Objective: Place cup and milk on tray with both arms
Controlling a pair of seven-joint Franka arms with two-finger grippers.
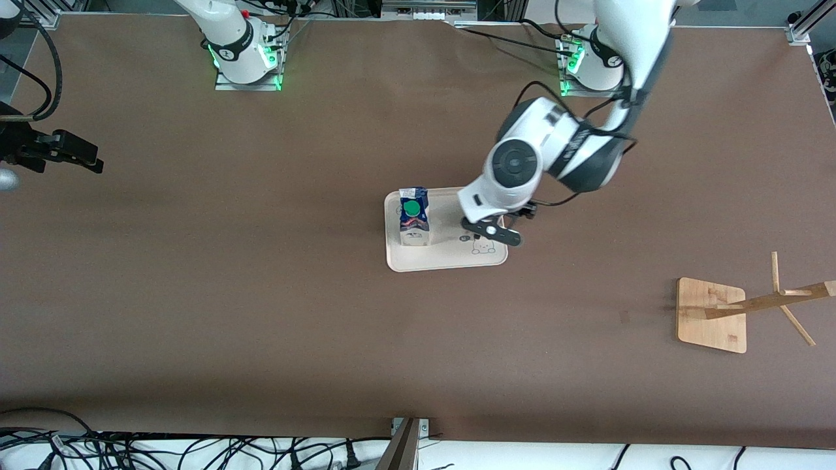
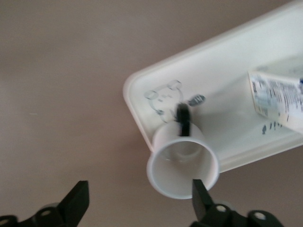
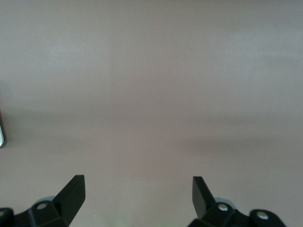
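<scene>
The pale tray (image 1: pixel 450 260) lies mid-table. The milk (image 1: pixel 413 215) stands upright on the part of it toward the right arm's end. My left gripper (image 1: pixel 491 232) hangs over the tray's other end, and its hand hides the cup in the front view. In the left wrist view the white cup (image 2: pixel 183 163) stands upright on the tray (image 2: pixel 227 85) by the bunny drawing, handle (image 2: pixel 182 118) pointing away. My left gripper (image 2: pixel 139 198) is open above it, one finger (image 2: pixel 201 196) at the cup's rim, nothing held. The milk (image 2: pixel 279 101) shows at the frame's edge. My right gripper (image 3: pixel 137 191) is open over bare table.
A wooden stand (image 1: pixel 712 314) with slanted pegs sits toward the left arm's end, nearer to the front camera than the tray. The right arm's hand (image 1: pixel 65 151) waits at its own end of the table. Cables run along the near table edge.
</scene>
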